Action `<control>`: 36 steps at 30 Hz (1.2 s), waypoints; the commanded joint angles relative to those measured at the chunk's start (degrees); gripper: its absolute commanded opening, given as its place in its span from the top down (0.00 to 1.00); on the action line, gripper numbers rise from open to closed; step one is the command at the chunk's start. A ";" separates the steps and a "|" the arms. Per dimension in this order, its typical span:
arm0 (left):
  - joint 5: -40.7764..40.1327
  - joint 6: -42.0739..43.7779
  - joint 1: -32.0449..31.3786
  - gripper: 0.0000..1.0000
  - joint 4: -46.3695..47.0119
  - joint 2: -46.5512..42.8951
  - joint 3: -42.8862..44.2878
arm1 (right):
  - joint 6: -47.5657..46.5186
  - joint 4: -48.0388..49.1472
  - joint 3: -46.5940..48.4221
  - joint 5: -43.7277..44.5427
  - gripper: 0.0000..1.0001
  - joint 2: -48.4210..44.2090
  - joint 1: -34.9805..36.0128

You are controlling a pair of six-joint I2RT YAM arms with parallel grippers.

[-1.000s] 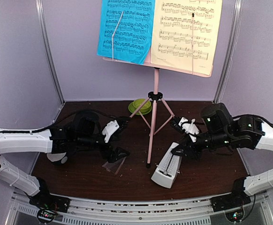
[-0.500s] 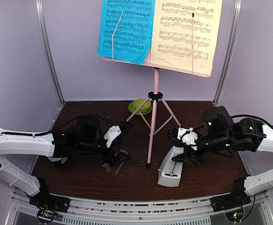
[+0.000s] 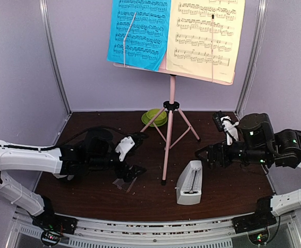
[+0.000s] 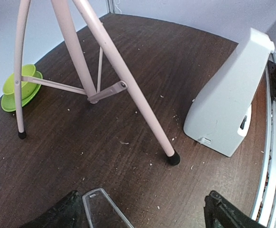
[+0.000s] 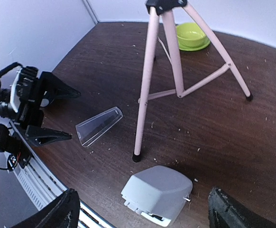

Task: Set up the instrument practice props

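The pink music stand stands at mid-table, with a blue sheet and a pale-yellow sheet on its desk. The white metronome stands upright by the stand's near foot, bare of its cover. My right gripper hangs open just right of and above it, holding nothing; in the right wrist view the metronome sits below the spread fingers. The clear cover lies flat on the table. My left gripper is open over it, with the cover next to its left finger.
A green cup and saucer sit at the back behind the tripod legs. Pale lavender walls close in the back and both sides. A metal rail runs along the near edge. Crumbs are scattered over the dark wooden table.
My right gripper opened, let go of the metronome and drew back up and to the right. The metronome went from tilted to upright. My left gripper barely moved.
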 commanded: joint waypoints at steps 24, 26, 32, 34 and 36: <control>1.12 0.61 -3.15 0.11 9.12 2.61 -2.06 | 39.65 -14.89 6.63 16.62 0.28 26.33 7.82; 1.74 0.80 -3.17 0.12 9.46 2.77 -2.21 | 38.82 -13.86 5.33 16.75 0.35 26.07 7.62; 4.00 2.02 -3.74 0.14 9.93 3.44 -2.87 | 34.44 -9.28 2.44 16.07 0.59 21.71 7.33; 4.60 2.50 -4.69 0.15 10.64 3.88 -3.34 | 31.26 -5.97 1.49 14.99 0.66 19.03 7.17; 5.02 3.48 -6.20 0.17 10.56 5.20 -3.19 | 28.12 -3.50 0.65 13.76 0.72 16.57 6.81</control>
